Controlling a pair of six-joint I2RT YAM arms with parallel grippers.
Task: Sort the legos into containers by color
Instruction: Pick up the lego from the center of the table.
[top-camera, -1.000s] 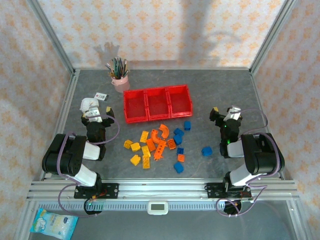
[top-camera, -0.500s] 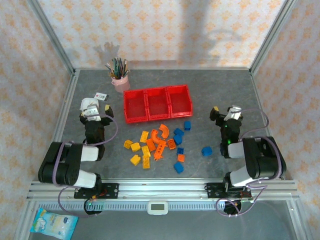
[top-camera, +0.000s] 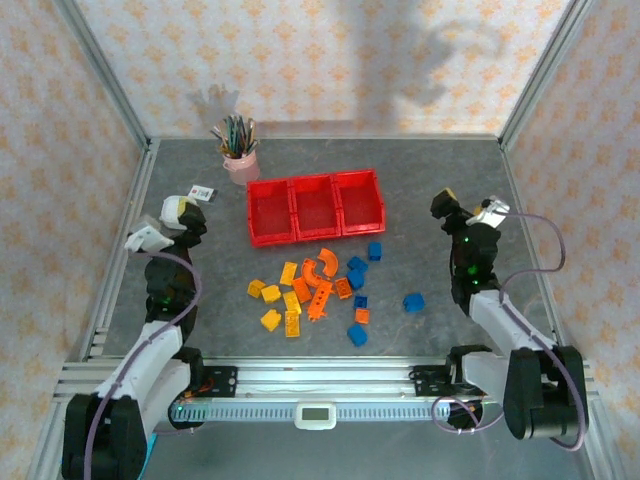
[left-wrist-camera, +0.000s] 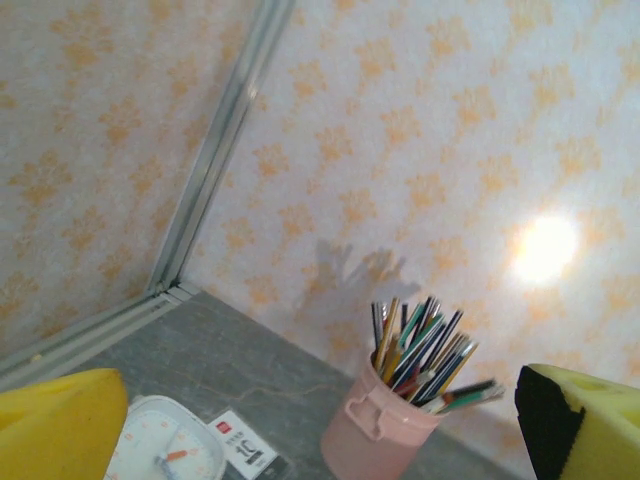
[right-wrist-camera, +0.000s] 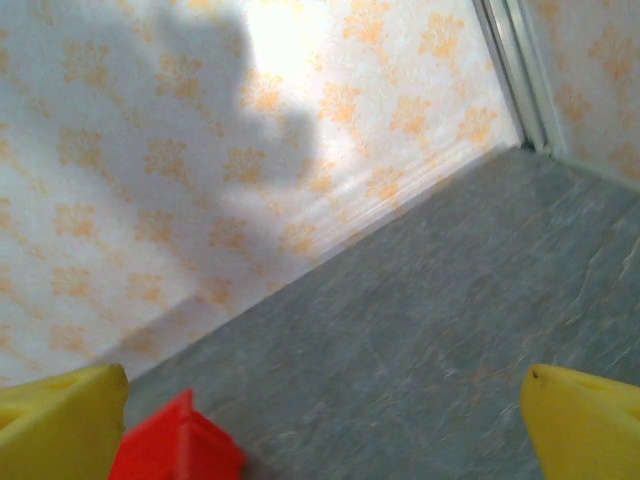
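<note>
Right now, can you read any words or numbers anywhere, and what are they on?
Small white paper card near the pink plastic cup of pens: red and black print, too small to read.
White round dial: faint marks, too blurred to read.
Small white box on the front metal rail: nothing legible.

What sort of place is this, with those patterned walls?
Probably a robot test cell in a lab, not a home: wallpapered panels set in an aluminium frame, a left arm and right arm bolted to a rail at the table edge, and Lego bricks near red bins as practice props.
</note>
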